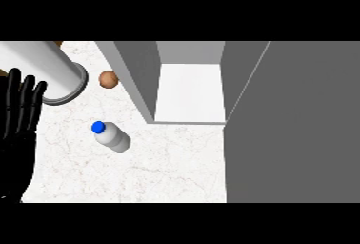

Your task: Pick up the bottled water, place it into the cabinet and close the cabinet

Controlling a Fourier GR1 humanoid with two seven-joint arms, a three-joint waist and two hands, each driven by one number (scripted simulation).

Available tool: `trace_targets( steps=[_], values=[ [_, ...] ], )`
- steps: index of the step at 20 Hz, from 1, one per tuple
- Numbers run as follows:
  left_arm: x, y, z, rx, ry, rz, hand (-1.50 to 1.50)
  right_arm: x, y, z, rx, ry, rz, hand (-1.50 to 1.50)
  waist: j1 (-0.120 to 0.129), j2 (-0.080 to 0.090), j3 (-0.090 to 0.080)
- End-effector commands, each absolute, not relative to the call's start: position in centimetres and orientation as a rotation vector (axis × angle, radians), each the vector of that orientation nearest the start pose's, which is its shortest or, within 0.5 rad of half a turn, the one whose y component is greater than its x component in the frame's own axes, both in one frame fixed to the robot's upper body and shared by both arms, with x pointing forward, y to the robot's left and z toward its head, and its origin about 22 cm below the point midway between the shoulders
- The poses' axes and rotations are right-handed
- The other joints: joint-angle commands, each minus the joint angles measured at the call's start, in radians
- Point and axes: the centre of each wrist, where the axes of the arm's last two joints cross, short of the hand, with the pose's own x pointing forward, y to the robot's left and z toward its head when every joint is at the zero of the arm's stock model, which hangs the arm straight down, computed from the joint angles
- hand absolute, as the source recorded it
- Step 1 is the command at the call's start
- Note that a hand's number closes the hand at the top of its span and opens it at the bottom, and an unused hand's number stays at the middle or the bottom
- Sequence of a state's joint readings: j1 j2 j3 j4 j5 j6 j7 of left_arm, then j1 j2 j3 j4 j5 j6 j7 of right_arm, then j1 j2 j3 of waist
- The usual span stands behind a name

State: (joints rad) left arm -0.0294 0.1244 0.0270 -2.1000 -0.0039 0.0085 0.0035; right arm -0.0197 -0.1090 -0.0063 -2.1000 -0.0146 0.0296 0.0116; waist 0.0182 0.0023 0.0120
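While the left hand [20, 114] rests at the view's left edge, fingers straight and pointing up with nothing in them, the bottled water [114, 139] sits on the marbled worktop [141, 176] to its right, near but not touching, its blue cap [97, 127] on the side toward the hand. Further right and up the cabinet [190, 93] stands open, white inside, and a white cylinder [49, 69] and a small brown round thing [107, 79] lie beyond the bottle.

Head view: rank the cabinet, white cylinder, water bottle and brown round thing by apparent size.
1. cabinet
2. white cylinder, partly cut off by the view's edge
3. water bottle
4. brown round thing
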Motion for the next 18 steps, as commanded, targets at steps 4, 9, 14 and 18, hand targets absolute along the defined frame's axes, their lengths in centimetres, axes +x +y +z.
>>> trace_targets(
  steps=[4,9,14,18],
  values=[
    [23.3,26.8,13.8,-0.355,-2.122,-0.34,-1.5,19.7,-24.3,12.9,-0.032,-2.091,0.151,-1.5,-0.043,-0.002,-0.016],
    [23.2,28.6,10.3,-0.73,-1.844,-0.393,-1.5,19.0,-22.2,12.5,0.203,-2.004,0.252,-1.5,-0.028,0.0,-0.016],
    [24.4,36.2,13.1,-0.787,-1.819,-0.373,-1.5,16.5,-21.5,13.2,0.262,-1.993,0.26,-1.5,-0.028,-0.003,-0.013],
    [24.8,39.0,15.4,-0.814,-1.756,-0.425,-1.5,13.8,-21.4,15.9,0.253,-1.991,0.278,-1.5,-0.027,-0.004,-0.012]
  ],
)
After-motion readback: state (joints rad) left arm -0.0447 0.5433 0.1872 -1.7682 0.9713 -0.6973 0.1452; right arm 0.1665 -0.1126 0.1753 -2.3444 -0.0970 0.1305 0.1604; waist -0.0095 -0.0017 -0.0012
